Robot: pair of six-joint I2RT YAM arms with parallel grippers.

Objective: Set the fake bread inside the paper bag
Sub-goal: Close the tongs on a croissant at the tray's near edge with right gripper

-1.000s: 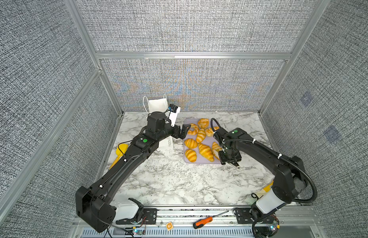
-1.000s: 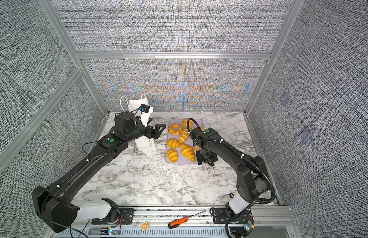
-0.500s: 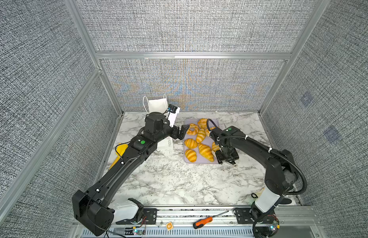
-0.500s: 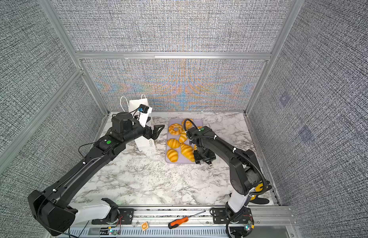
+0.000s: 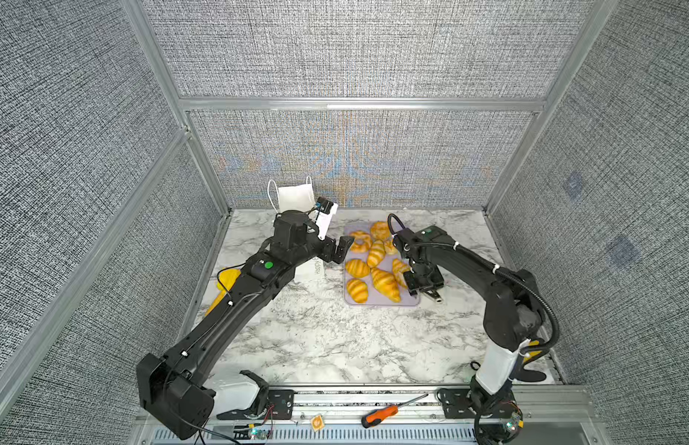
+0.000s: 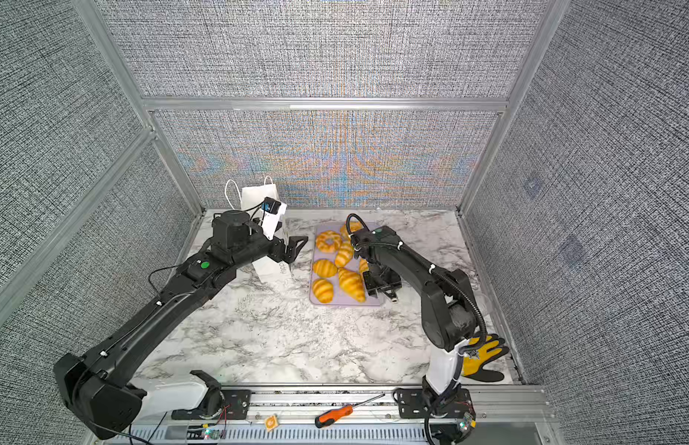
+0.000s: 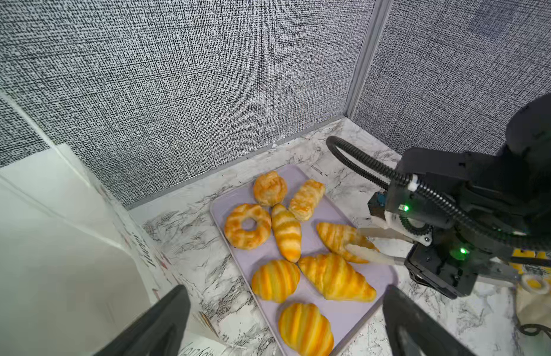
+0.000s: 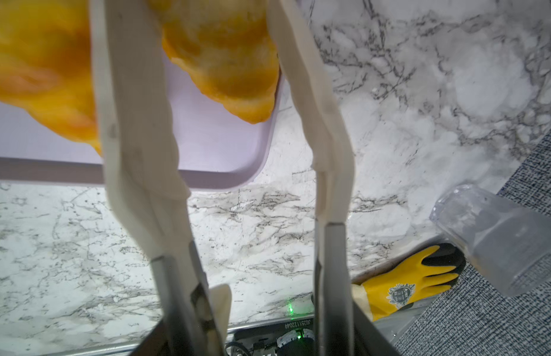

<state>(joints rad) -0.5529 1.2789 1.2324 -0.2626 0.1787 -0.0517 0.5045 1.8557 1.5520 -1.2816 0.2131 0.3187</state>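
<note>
Several glossy golden pieces of fake bread lie on a lavender tray point(image 5: 408, 302) point(image 7: 382, 277): a ring point(image 7: 248, 226), rolls, a braided piece point(image 7: 306, 200) and croissants. My right gripper point(image 5: 404, 271) point(image 6: 368, 269) point(image 8: 218, 46) reaches over the tray's right side. Its long white fingers point(image 7: 368, 255) press both sides of one croissant point(image 7: 335, 235) point(image 8: 224, 55), which still rests on the tray. The white paper bag point(image 5: 294, 196) point(image 6: 258, 192) point(image 7: 52, 231) stands upright at the back left. My left gripper point(image 5: 341, 248) point(image 7: 286, 289) hovers open and empty between bag and tray.
A yellow-and-black glove point(image 6: 483, 352) point(image 8: 406, 277) lies at the front right corner, beside a clear plastic cup point(image 8: 499, 240). A yellow shovel point(image 5: 225, 281) sits by the left wall, under my left arm. An orange screwdriver point(image 5: 381, 414) rests on the front rail.
My right gripper has slid left and back over the tray's edge, and its fingers have narrowed onto the croissant. The left arm has barely shifted.
</note>
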